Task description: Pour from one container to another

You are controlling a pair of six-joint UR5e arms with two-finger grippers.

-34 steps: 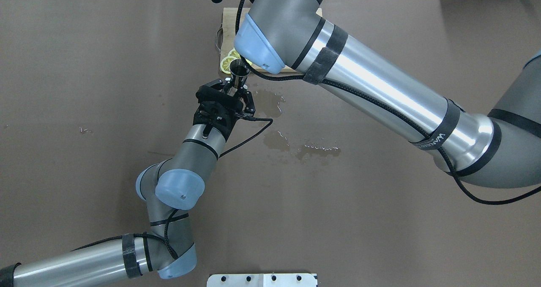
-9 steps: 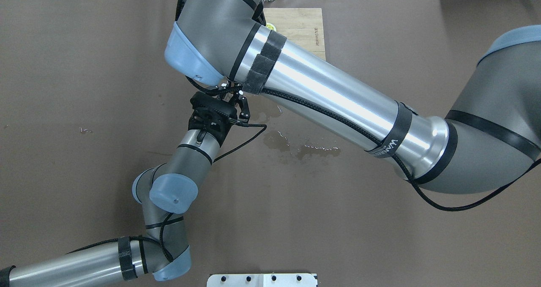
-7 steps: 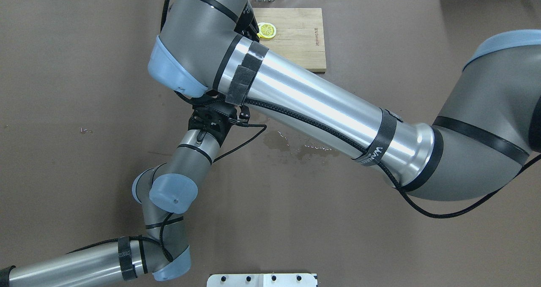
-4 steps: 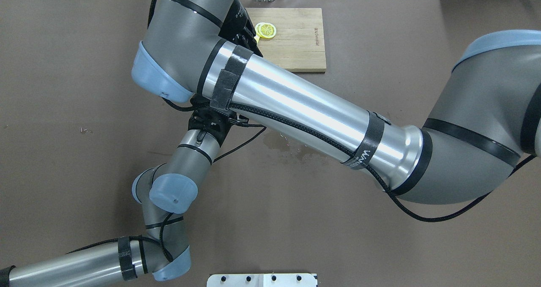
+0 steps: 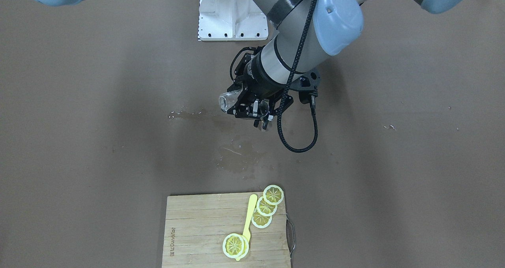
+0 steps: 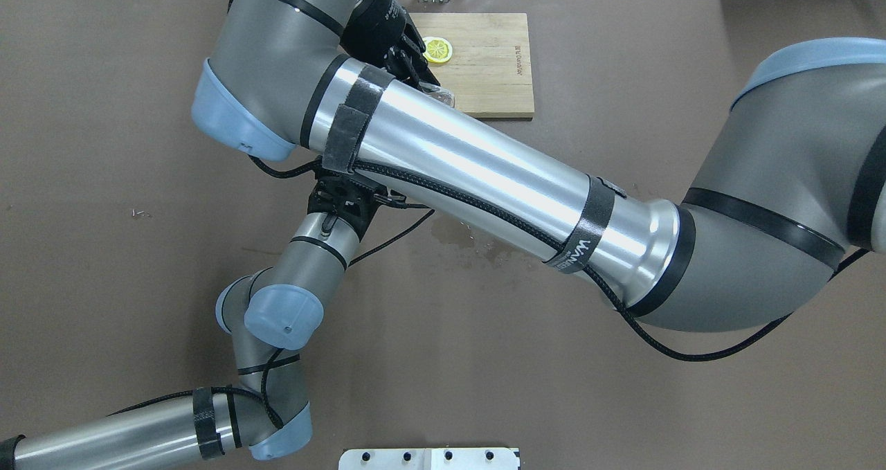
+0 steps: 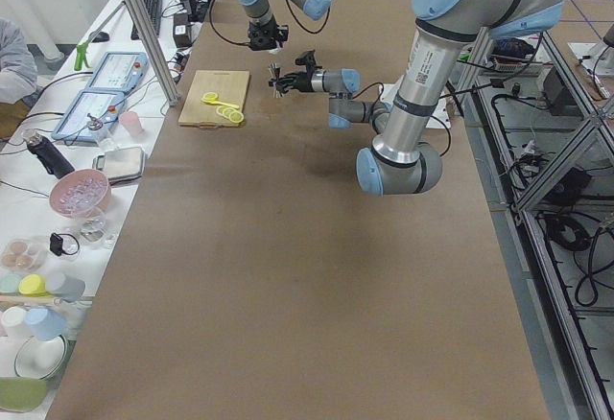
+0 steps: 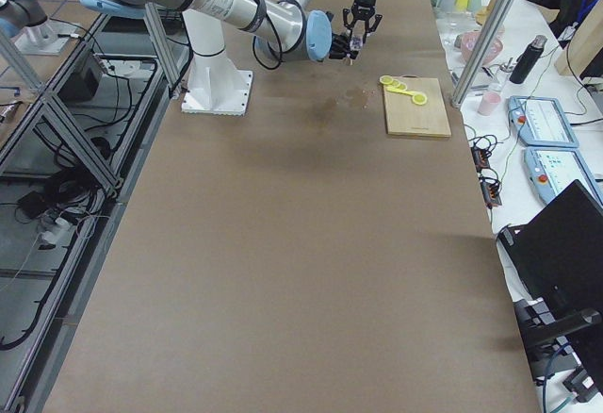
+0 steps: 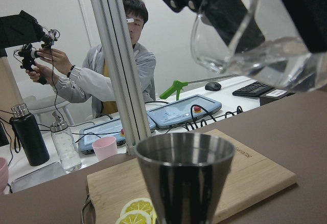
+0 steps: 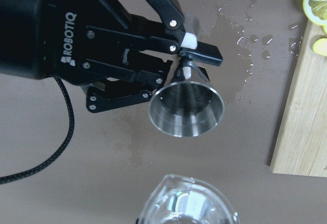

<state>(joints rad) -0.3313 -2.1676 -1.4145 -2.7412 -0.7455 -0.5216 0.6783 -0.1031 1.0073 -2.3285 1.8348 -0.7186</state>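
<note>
I have the right gripper [image 5: 239, 101] clamped on the tipped tumbler [image 9: 240, 40], just above the jigger [image 10: 187, 107]. The left gripper [image 10: 182, 64] grips the jigger's waist. The jigger looks empty, so the pour is not yet done.

I have swung the right arm [image 6: 484, 172] well across to the left of the overhead view. Its blue elbow cap [image 6: 232, 120], earlier over the cutting board [image 6: 495, 61], is now off it, so the board's right part and one lemon slice [image 6: 437, 50] have come into sight. The forearm now hides the jigger [image 10: 186, 106] and the left gripper [image 10: 183, 70], both plain before. The left arm [image 6: 311, 262] drew back slightly toward the base, and the tumbler [image 6: 443, 96] now peeks past the forearm
</note>
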